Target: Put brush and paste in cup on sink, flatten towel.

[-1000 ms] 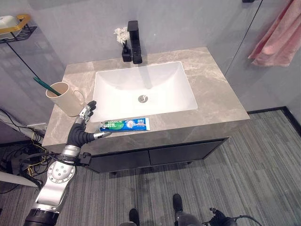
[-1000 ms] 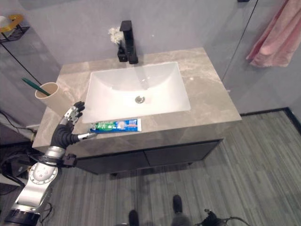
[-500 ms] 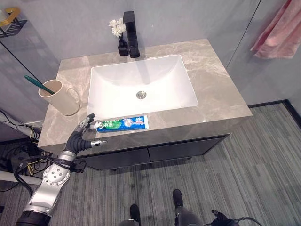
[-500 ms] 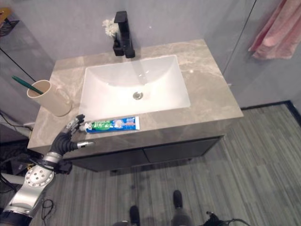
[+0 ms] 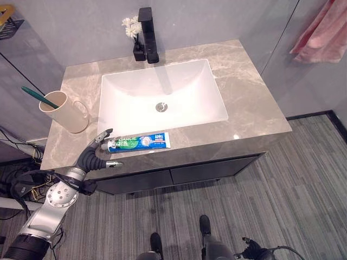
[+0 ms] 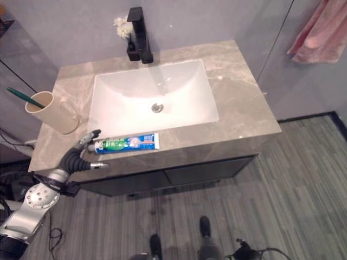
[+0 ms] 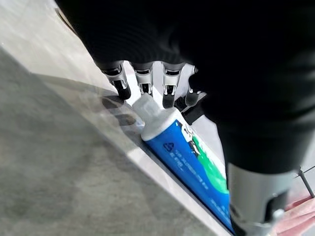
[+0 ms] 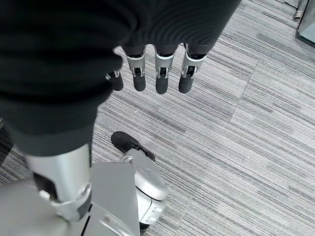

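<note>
1. Toothpaste tube (image 5: 139,142) lies flat on the grey marble counter (image 5: 249,103), along the front edge just before the white basin (image 5: 162,92), its white cap (image 7: 153,114) pointing toward 9 o'clock and its blue body running toward 3 o'clock.
2. Left hand (image 5: 93,156) sits at the counter's front edge, at about 8 o'clock from the basin's drain (image 5: 161,107), just beside the capped end of the tube.
3. Its fingers (image 7: 169,91) reach out straight and relaxed, spread over the cap with the thumb held apart; they curl round nothing, and whether the tips touch the cap cannot be told.
4. Beige cup (image 5: 64,111) stands upright on the counter at 9 o'clock from the basin, its handle facing the basin, well apart from the tube.
5. Green toothbrush (image 5: 39,97) leans inside the cup, its handle sticking out toward 10 o'clock.
6. Black faucet (image 5: 147,33) rises at 12 o'clock behind the basin, with a small black vase of white flowers (image 5: 132,29) just beside it.
7. Pink towel (image 5: 321,33) hangs bunched at about 2 o'clock, well apart from the counter.
8. Right hand (image 8: 156,73) hangs over the striped grey floor (image 8: 236,137), its fingers straight and relaxed, holding nothing.
</note>
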Controlling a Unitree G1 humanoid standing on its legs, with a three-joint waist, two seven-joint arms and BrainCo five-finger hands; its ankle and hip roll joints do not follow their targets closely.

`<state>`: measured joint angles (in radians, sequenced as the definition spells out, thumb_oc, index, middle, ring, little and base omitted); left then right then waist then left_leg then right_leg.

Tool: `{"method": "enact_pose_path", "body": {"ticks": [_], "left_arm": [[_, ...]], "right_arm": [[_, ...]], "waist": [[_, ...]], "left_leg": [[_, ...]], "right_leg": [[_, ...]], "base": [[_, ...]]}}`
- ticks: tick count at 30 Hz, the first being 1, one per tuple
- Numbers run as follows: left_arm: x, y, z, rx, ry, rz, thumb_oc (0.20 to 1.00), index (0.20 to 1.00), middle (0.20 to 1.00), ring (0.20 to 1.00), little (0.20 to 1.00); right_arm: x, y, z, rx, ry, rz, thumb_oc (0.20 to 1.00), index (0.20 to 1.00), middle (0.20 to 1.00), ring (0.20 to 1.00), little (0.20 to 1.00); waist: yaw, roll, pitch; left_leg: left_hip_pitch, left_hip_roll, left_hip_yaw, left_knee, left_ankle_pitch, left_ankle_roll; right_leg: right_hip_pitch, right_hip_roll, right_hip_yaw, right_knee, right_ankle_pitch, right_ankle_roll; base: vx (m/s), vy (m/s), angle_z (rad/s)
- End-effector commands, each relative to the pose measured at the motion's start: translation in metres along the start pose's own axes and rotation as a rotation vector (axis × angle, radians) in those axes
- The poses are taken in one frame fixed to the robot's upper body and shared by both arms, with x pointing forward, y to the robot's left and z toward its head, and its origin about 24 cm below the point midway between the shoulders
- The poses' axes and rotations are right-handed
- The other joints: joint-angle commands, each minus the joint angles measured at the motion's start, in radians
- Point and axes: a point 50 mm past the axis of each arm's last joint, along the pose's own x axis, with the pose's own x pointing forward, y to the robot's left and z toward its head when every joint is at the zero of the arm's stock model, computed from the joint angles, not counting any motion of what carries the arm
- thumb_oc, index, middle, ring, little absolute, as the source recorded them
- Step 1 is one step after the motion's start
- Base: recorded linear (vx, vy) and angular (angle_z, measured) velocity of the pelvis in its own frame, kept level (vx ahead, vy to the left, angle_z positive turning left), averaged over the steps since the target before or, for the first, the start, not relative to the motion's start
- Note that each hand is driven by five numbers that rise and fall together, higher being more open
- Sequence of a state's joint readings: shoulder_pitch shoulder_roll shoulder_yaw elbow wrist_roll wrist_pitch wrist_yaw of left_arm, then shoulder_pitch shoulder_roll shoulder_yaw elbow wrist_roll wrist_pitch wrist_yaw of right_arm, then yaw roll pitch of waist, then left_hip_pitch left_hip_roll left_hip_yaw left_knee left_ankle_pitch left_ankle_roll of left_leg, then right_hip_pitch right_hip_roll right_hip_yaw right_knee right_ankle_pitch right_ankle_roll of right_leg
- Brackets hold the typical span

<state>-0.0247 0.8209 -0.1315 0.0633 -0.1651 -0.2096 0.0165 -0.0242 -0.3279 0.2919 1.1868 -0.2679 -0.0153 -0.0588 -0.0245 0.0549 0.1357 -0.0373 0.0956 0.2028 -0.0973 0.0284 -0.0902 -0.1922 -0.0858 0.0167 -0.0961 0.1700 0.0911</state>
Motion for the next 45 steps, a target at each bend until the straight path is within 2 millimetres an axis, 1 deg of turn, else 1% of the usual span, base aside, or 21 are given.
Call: {"method": "enact_pose_path", "body": {"ticks": [1,3,6,9,10,13,14,15,16,18,19,23,24,28,31,33,36,39,41,44,45], "left_arm": [[0.014,0.007,0.018,0.075,-0.093,-0.005,1.000,1.000,1.000,1.000,1.000],[0.013,0.005,0.018,0.093,-0.094,-0.023,1.000,1.000,1.000,1.000,1.000],[0.013,0.000,0.016,0.106,-0.086,-0.047,1.000,1.000,1.000,1.000,1.000],[0.013,-0.002,0.016,0.141,-0.087,-0.063,1.000,1.000,1.000,1.000,1.000],[0.013,-0.002,0.015,0.205,-0.085,-0.070,1.000,1.000,1.000,1.000,1.000],[0.013,-0.005,0.015,0.244,-0.090,-0.079,1.000,1.000,1.000,1.000,1.000],[0.014,-0.005,0.018,0.287,-0.101,-0.078,0.868,0.868,0.868,0.868,0.868],[0.014,-0.005,0.018,0.287,-0.101,-0.078,0.853,0.853,0.853,0.853,0.853],[0.014,-0.007,0.016,0.296,-0.094,-0.080,0.790,0.790,0.790,0.790,0.790],[0.016,-0.008,0.017,0.352,-0.104,-0.083,0.379,0.379,0.379,0.379,0.379],[0.016,-0.011,0.016,0.376,-0.103,-0.090,0.200,0.200,0.200,0.200,0.200],[0.018,-0.014,0.016,0.434,-0.114,-0.108,0.200,0.200,0.200,0.200,0.200],[0.019,-0.015,0.019,0.500,-0.139,-0.129,0.200,0.200,0.200,0.200,0.200],[0.020,-0.018,0.022,0.579,-0.176,-0.157,0.200,0.200,0.200,0.200,0.200],[0.021,-0.024,0.025,0.644,-0.215,-0.170,0.200,0.200,0.200,0.200,0.200],[0.022,-0.022,0.025,0.661,-0.219,-0.156,0.200,0.200,0.200,0.200,0.200],[0.023,-0.017,0.030,0.691,-0.243,-0.107,0.200,0.200,0.200,0.200,0.200],[0.024,-0.012,0.031,0.705,-0.248,-0.056,0.200,0.200,0.200,0.200,0.200],[0.029,0.000,0.039,0.745,-0.274,0.028,0.200,0.200,0.200,0.200,0.200],[0.031,0.009,0.044,0.777,-0.284,0.074,0.200,0.200,0.200,0.200,0.200],[0.034,0.018,0.049,0.810,-0.294,0.129,0.200,0.200,0.200,0.200,0.200]], "right_arm": [[0.003,-0.011,0.013,0.004,-0.027,-0.029,1.000,1.000,1.000,1.000,1.000],[0.002,-0.009,0.007,0.009,-0.004,-0.025,1.000,1.000,1.000,1.000,1.000],[0.002,-0.009,0.003,0.017,0.011,-0.026,1.000,1.000,1.000,1.000,1.000],[0.002,-0.010,0.003,0.026,0.010,-0.031,1.000,1.000,1.000,1.000,1.000],[0.002,-0.010,0.004,0.032,0.004,-0.032,1.000,1.000,1.000,1.000,1.000],[0.002,-0.011,0.004,0.040,0.003,-0.040,1.000,1.000,1.000,1.000,1.000],[0.002,-0.012,0.005,0.047,0.000,-0.047,1.000,1.000,1.000,1.000,1.000],[0.002,-0.012,0.005,0.047,0.000,-0.047,1.000,1.000,1.000,1.000,1.000],[0.002,-0.012,0.005,0.049,0.002,-0.049,1.000,1.000,1.000,1.000,1.000],[0.003,-0.014,0.007,0.054,-0.003,-0.058,1.000,1.000,1.000,1.000,1.000],[0.003,-0.014,0.006,0.057,-0.002,-0.062,1.000,1.000,1.000,1.000,1.000],[0.003,-0.015,0.007,0.067,-0.003,-0.071,1.000,1.000,1.000,1.000,1.000],[0.003,-0.015,0.007,0.072,-0.003,-0.075,1.000,1.000,1.000,1.000,1.000],[0.002,-0.015,0.006,0.086,-0.003,-0.080,1.000,1.000,1.000,1.000,1.000],[0.001,-0.012,0.000,0.147,0.017,-0.086,1.000,1.000,1.000,1.000,1.000],[0.001,-0.011,-0.003,0.185,0.027,-0.090,1.000,1.000,1.000,1.000,1.000],[-0.001,-0.007,-0.014,0.274,0.076,-0.097,1.000,1.000,1.000,1.000,1.000],[-0.002,-0.004,-0.020,0.320,0.105,-0.101,1.000,1.000,1.000,1.000,1.000],[-0.004,0.001,-0.032,0.365,0.159,-0.093,1.000,1.000,1.000,1.000,1.000],[-0.005,0.003,-0.034,0.382,0.175,-0.086,1.000,1.000,1.000,1.000,1.000],[-0.006,0.004,-0.039,0.412,0.193,-0.090,1.000,1.000,1.000,1.000,1.000]], "waist": [[-0.035,-0.010,0.024],[-0.037,-0.007,0.024],[-0.040,-0.004,0.025],[-0.041,-0.003,0.023],[-0.042,-0.004,0.023],[-0.041,-0.005,0.026],[-0.040,-0.004,0.027],[-0.039,-0.004,0.027],[-0.039,-0.005,0.027],[-0.037,-0.006,0.026],[-0.034,-0.007,0.025],[-0.035,-0.008,0.024],[-0.036,-0.010,0.020],[-0.036,-0.015,0.011],[-0.038,-0.027,-0.016],[-0.037,-0.033,-0.024],[-0.035,-0.041,-0.043],[-0.035,-0.046,-0.054],[-0.036,-0.057,-0.072],[-0.035,-0.064,-0.081],[-0.038,-0.071,-0.090]], "left_leg": [[-0.011,-0.004,-0.054,0.010,-0.013,0.004],[-0.012,-0.004,-0.054,0.010,-0.014,0.004],[-0.011,-0.005,-0.053,0.010,-0.015,0.005],[-0.011,-0.005,-0.051,0.010,-0.016,0.005],[-0.012,-0.004,-0.048,0.010,-0.015,0.005],[-0.015,-0.004,-0.050,0.010,-0.015,0.007],[-0.018,-0.004,-0.050,0.010,-0.014,0.007],[-0.019,-0.004,-0.051,0.010,-0.014,0.007],[-0.020,-0.004,-0.051,0.010,-0.014,0.007],[-0.025,-0.003,-0.053,0.010,-0.013,0.007],[-0.027,-0.002,-0.055,0.010,-0.013,0.007],[-0.026,0.000,-0.057,0.010,-0.014,0.006],[-0.021,0.003,-0.058,0.010,-0.016,0.006],[-0.004,0.006,-0.061,0.010,-0.022,0.004],[0.034,0.012,-0.063,0.010,-0.035,0.002],[0.048,0.015,-0.062,0.010,-0.040,0.001],[0.068,0.020,-0.065,0.010,-0.047,-0.001],[0.080,0.024,-0.066,0.010,-0.050,-0.002],[0.094,0.029,-0.070,0.010,-0.052,-0.005],[0.100,0.032,-0.071,0.010,-0.053,-0.006],[0.106,0.035,-0.071,0.010,-0.053,-0.009]], "right_leg": [[0.032,-0.077,-0.019,0.009,-0.005,0.076],[0.031,-0.077,-0.018,0.009,-0.005,0.077],[0.028,-0.077,-0.014,0.009,-0.004,0.077],[0.027,-0.076,-0.012,0.009,-0.004,0.077],[0.026,-0.077,-0.011,0.009,-0.004,0.078],[0.023,-0.076,-0.012,0.009,-0.003,0.078],[0.019,-0.076,-0.012,0.009,-0.002,0.078],[0.019,-0.076,-0.012,0.009,-0.002,0.078],[0.018,-0.076,-0.012,0.009,-0.001,0.078],[0.014,-0.074,-0.012,0.009,-0.002,0.078],[0.014,-0.075,-0.014,0.009,-0.003,0.078],[0.017,-0.074,-0.017,0.009,-0.005,0.078],[0.024,-0.073,-0.018,0.009,-0.009,0.077],[0.042,-0.071,-0.023,0.009,-0.016,0.076],[0.082,-0.066,-0.028,0.009,-0.030,0.075],[0.098,-0.064,-0.028,0.009,-0.034,0.074],[0.121,-0.061,-0.032,0.009,-0.042,0.072],[0.136,-0.058,-0.037,0.009,-0.048,0.071],[0.153,-0.055,-0.040,0.009,-0.052,0.069],[0.163,-0.054,-0.042,0.009,-0.055,0.067],[0.170,-0.053,-0.045,0.009,-0.057,0.066]], "base": [[0.00,0.000,0.00],[0.00,0.000,0.00],[0.00,0.000,0.00],[0.00,0.000,0.00],[0.00,0.000,0.00],[0.00,0.000,0.00],[0.00,0.000,0.00],[0.00,0.000,0.00],[0.00,0.000,0.00],[0.00,0.000,0.00],[0.00,0.000,0.00],[0.00,0.000,0.00],[0.00,0.000,0.00],[0.02,-0.003,0.00],[0.06,-0.013,-0.01],[0.04,-0.017,0.01],[0.01,-0.004,0.00],[0.01,-0.004,0.01],[0.01,-0.006,0.02],[0.01,-0.005,0.10],[0.01,-0.010,0.14]]}}
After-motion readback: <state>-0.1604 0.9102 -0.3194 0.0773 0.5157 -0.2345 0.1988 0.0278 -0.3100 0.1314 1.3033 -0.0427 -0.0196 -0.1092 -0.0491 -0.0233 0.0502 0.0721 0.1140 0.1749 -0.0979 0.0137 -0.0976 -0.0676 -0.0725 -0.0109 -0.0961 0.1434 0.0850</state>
